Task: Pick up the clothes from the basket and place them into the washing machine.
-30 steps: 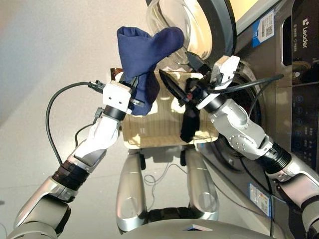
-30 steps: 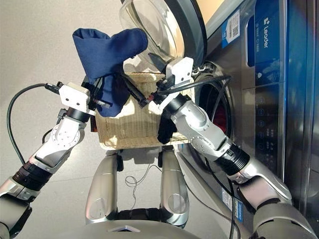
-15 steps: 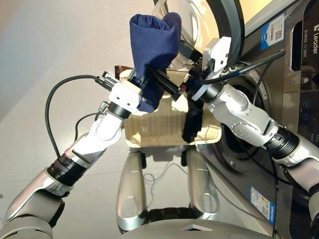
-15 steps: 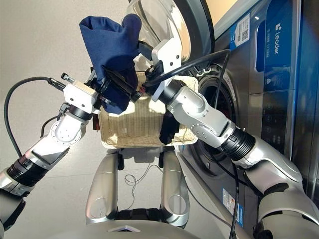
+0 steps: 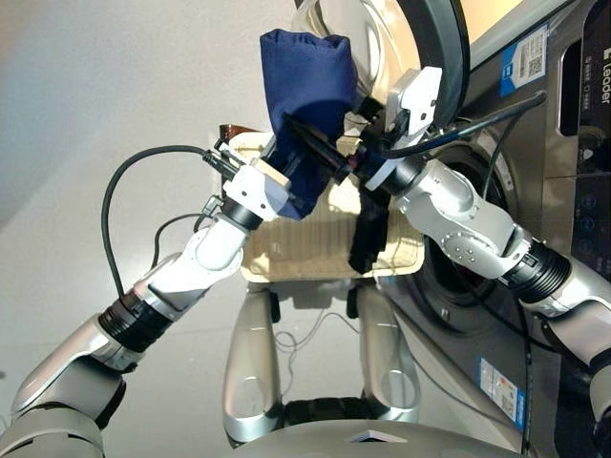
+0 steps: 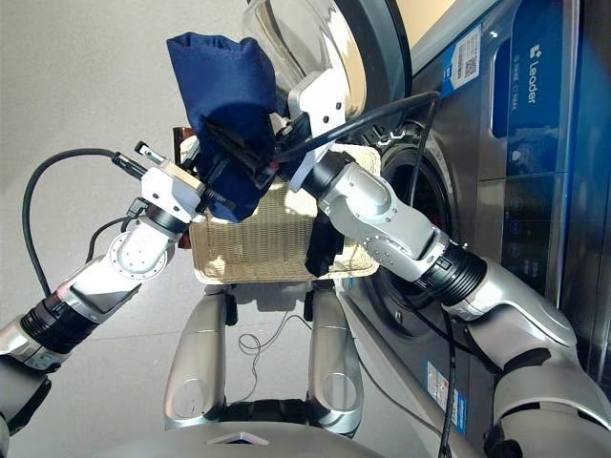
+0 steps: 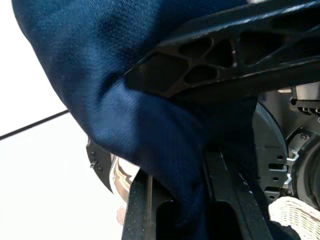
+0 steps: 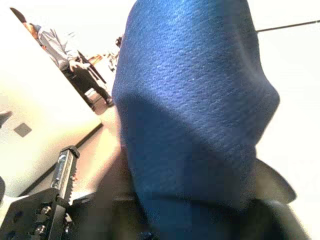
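My left gripper [image 5: 291,176] is shut on the navy blue garment [image 5: 305,95] and holds it up in front of the open porthole door [image 5: 434,43], above the cream wicker basket [image 5: 286,258]. My right gripper [image 5: 320,129] is open and straddles that garment: one finger [image 7: 225,65] lies across its front, and the other is hidden behind the cloth. The black garment [image 5: 368,234] lies in the basket's right side. The washing machine's drum opening [image 5: 473,248] is at the right. The orange-red garment does not show.
A small brown wicker basket [image 5: 229,132] peeks out behind the cream one. Cables loop from both wrists [image 5: 124,191]. The machine's control panel and "Leader" logo [image 6: 527,81] fill the right edge. A person [image 8: 65,50] stands far off in the right wrist view.
My left arm has lifted the navy garment and carried it right, toward the door. My right gripper has swung left and now straddles the cloth. The black garment has not moved.
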You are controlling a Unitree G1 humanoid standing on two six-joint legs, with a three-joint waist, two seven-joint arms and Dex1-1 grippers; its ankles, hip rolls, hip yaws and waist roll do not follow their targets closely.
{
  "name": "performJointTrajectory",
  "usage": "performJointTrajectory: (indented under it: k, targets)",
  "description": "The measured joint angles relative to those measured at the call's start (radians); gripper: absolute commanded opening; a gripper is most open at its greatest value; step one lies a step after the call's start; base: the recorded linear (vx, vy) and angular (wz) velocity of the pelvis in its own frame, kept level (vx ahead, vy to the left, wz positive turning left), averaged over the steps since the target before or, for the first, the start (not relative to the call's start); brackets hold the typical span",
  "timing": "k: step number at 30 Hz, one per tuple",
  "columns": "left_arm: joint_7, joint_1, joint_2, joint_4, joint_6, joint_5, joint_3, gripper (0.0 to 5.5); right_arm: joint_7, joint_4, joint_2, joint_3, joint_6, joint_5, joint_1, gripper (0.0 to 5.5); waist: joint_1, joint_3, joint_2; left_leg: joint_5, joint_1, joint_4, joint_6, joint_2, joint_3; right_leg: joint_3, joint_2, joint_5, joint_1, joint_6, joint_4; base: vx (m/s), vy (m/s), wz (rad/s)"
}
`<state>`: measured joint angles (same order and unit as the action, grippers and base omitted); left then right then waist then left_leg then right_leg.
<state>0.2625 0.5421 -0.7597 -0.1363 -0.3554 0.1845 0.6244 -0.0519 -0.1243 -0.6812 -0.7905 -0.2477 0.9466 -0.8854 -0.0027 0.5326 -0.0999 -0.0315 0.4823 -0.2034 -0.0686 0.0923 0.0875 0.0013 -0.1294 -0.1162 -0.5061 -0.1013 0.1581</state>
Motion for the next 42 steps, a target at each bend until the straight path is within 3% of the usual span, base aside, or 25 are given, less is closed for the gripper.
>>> performJointTrajectory:
  k: [10, 14, 15, 16, 17, 21, 26, 34, 38, 42]
  targets:
    - [0.029, 0.014, 0.0, 0.0, 0.0, -0.009, -0.001, 0.0, 0.057, 0.005, 0.045, 0.016, -0.026, -0.136, 0.013, 0.0, 0.001, 0.0, 0.0, 0.0, 0.004, -0.006, 0.0, 0.0, 0.0, 0.0, 0.0, 0.0, -0.005, 0.0, 0.006, 0.0, 0.0, 0.0]
    - [0.038, 0.018, 0.003, 0.001, 0.0, -0.025, 0.007, 0.0, 0.079, 0.015, 0.104, 0.057, -0.069, -0.22, 0.084, 0.0, 0.001, 0.0, 0.0, 0.0, 0.005, -0.008, 0.0, 0.0, 0.0, 0.001, 0.0, 0.0, -0.007, 0.0, 0.009, 0.0, 0.0, 0.0]
    - [0.039, 0.017, 0.004, 0.008, 0.0, -0.026, 0.018, 0.69, 0.093, 0.027, 0.124, 0.064, -0.083, -0.247, 0.109, 0.0, 0.0, 0.0, 0.001, 0.0, 0.005, -0.008, 0.0, -0.001, 0.0, 0.0, -0.001, 0.0, -0.007, 0.0, 0.011, 0.0, 0.0, 0.0]
    - [0.038, 0.018, 0.003, 0.014, 0.001, -0.025, 0.031, 2.63, 0.102, 0.039, 0.15, 0.077, -0.092, -0.28, 0.138, 0.0, 0.0, 0.0, 0.001, 0.0, 0.005, -0.008, 0.0, -0.001, -0.001, 0.0, -0.001, 0.001, -0.007, -0.001, 0.012, 0.0, 0.0, 0.0]
    - [0.038, 0.015, 0.003, 0.018, 0.001, -0.027, 0.044, 5.5, 0.135, 0.046, 0.162, 0.079, -0.093, -0.297, 0.153, 0.0, -0.001, 0.0, 0.001, 0.0, 0.006, -0.01, 0.0, -0.002, 0.0, 0.001, -0.001, 0.001, -0.01, -0.001, 0.014, 0.0, 0.0, 0.0]
    - [0.057, -0.006, 0.045, 0.017, -0.015, -0.026, 0.06, 5.5, 0.316, 0.279, 0.239, 0.227, -0.113, -0.403, 0.237, 0.0, 0.007, 0.001, 0.02, -0.003, 0.01, -0.012, 0.004, -0.007, -0.005, 0.0, -0.007, 0.002, -0.01, -0.002, 0.019, 0.0, 0.0, 0.0]
    - [0.057, 0.011, 0.067, 0.018, -0.047, 0.004, 0.076, 5.5, 0.456, 0.603, 0.259, 0.269, -0.109, -0.522, 0.259, 0.0, 0.006, 0.002, 0.043, -0.004, 0.016, -0.012, 0.007, -0.01, -0.008, -0.003, -0.01, 0.002, -0.013, -0.003, 0.018, 0.0, 0.0, 0.0]
    - [0.016, 0.054, 0.09, 0.023, -0.06, 0.07, 0.115, 5.5, 0.533, 0.87, 0.263, 0.375, -0.111, -0.528, 0.188, 0.0, 0.008, 0.002, 0.081, -0.005, 0.018, -0.011, 0.007, -0.011, -0.011, -0.01, -0.01, 0.002, -0.013, -0.003, 0.017, 0.0, 0.0, 0.0]
    - [0.015, 0.062, 0.11, 0.024, -0.06, 0.09, 0.119, 5.5, 0.549, 0.968, 0.271, 0.448, -0.118, -0.479, 0.144, 0.0, 0.01, 0.001, 0.098, -0.007, 0.026, -0.012, 0.008, -0.013, -0.026, -0.024, -0.013, 0.002, -0.014, -0.003, 0.017, 0.0, 0.0, 0.0]
    - [0.016, 0.064, 0.13, 0.026, -0.06, 0.091, 0.118, 5.5, 0.549, 1.05, 0.29, 0.478, -0.133, -0.418, 0.137, 0.0, 0.016, 0.001, 0.1, -0.009, 0.033, -0.012, 0.008, -0.017, -0.03, -0.028, -0.017, 0.003, -0.018, -0.004, 0.018, 0.0, 0.0, 0.0]
